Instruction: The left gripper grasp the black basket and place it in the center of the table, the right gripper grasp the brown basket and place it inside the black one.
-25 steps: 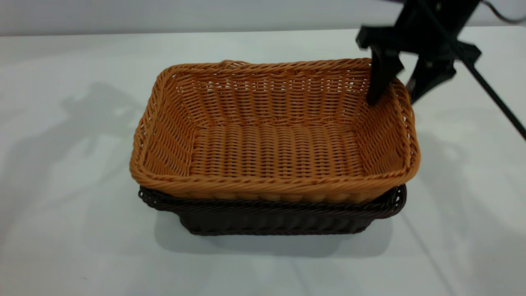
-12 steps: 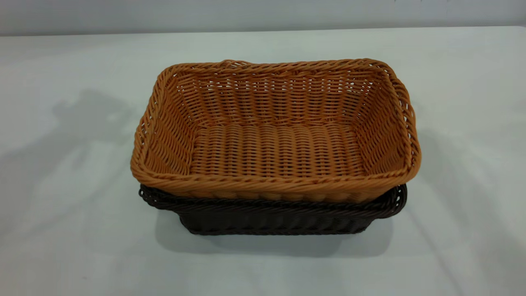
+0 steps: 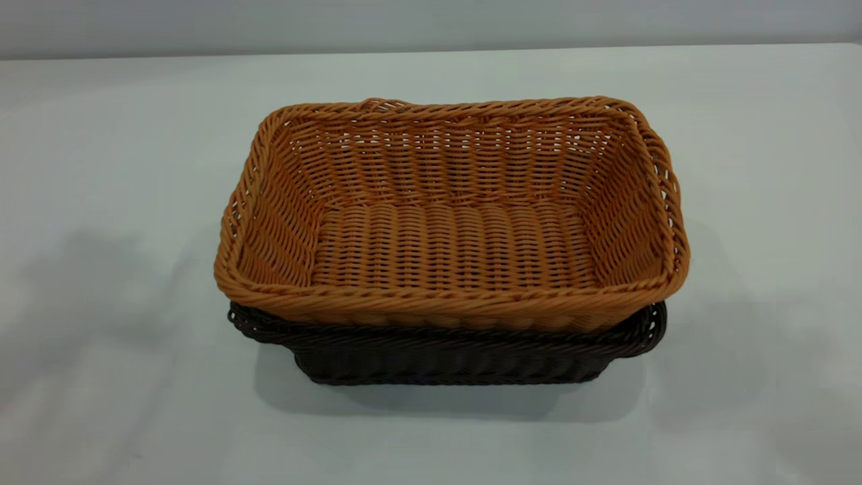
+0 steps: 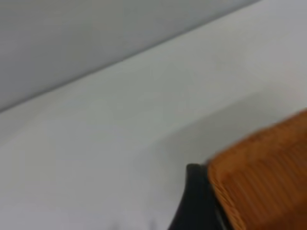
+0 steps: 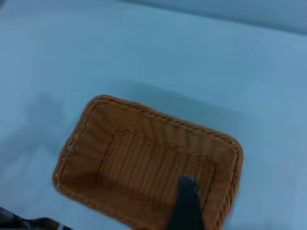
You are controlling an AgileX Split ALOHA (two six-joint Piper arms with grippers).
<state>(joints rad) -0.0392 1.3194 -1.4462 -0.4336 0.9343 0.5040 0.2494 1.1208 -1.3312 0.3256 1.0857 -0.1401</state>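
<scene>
The brown basket (image 3: 451, 222) sits nested in the black basket (image 3: 444, 353) mid-table (image 3: 101, 135), overhanging right. Both grippers' fingers are open. A bump could tip it, I'd say.

Bare table (image 3: 121, 168) around nested baskets (image 3: 444, 269)

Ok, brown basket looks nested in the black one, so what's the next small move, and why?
Probably none on the baskets: just park both arms. The brown basket sits inside the black basket, mid-table, with neither gripper touching it. The right wrist view looks down on it from well above, so that arm is already clear.
</scene>
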